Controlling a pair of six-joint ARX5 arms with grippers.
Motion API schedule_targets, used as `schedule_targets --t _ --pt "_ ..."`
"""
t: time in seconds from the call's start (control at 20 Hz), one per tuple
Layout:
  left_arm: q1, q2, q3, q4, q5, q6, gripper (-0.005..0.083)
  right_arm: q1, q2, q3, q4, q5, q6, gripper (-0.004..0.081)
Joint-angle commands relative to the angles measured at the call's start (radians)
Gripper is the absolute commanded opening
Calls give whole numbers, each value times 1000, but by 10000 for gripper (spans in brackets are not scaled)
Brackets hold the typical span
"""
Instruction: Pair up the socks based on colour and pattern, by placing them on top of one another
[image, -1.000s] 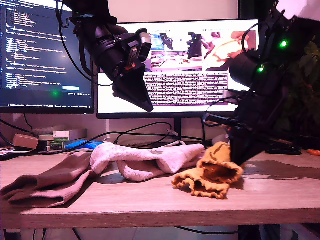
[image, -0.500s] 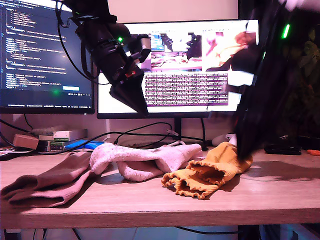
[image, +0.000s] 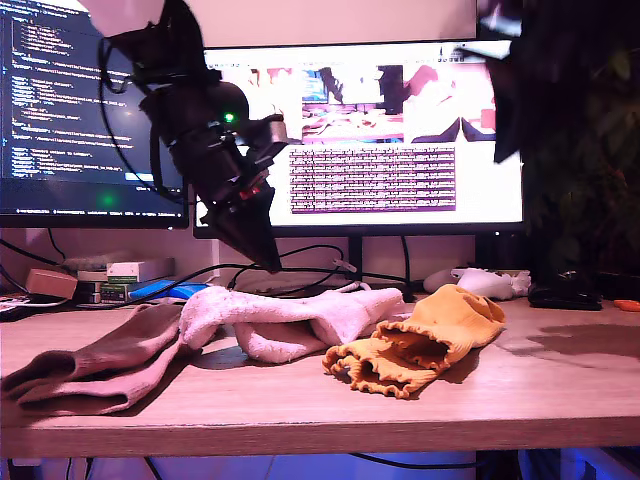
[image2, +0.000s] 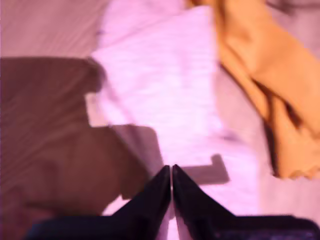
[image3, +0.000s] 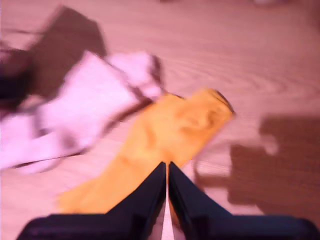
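Orange socks (image: 415, 345): lying in a rumpled heap on the table (image: 560, 390), towards the exterior view's right, frilly cuffs facing the camera. The count within the heap cannot be told. In the second wrist view the orange fabric (image3: 165, 132) lies stretched out flat on the wood.

White socks (image: 290, 325): a fluffy pile at the centre of the table, touching the orange heap on one side. On the other side it overlaps the brown socks (image: 100, 365), which stretch out flat towards the exterior view's left edge.

First tool (image: 268, 262): hanging in the air above the white pile, tip pointing down, clear of the fabric. Its wrist view shows the two fingers pressed together with only a hairline slit between them (image2: 171, 167) and nothing in the pinch, white cloth (image2: 160, 90) below and orange cloth (image2: 272, 85) to one side.

Second tool (image3: 166, 164): fingers likewise pressed together and empty, well above the orange fabric. In the exterior view its arm (image: 520, 90) is only a dark blur at the upper right, and the tip cannot be made out there.

Surroundings: two lit monitors (image: 400, 130) stand behind the table. A white controller (image: 480, 282) rests near the rear on the exterior view's right, apart from the socks.
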Motion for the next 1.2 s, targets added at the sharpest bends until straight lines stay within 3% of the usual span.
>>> schedule_targets --t 0.0,0.3,0.6,1.15 --pt "-7 -8 -24 38 0 -18 -22 28 -106 -19 -17 28 -3 -13" --pt "-16 -8 -212 229 -3 -81 -22 39 -361 -126 -35 109 -2 -13" --pt "-74 -8 -377 339 -9 -130 -22 39 -532 -193 -143 113 9 -13" --pt "-92 -70 -402 76 -85 -193 -22 39 -575 -193 -164 113 -5 -13"
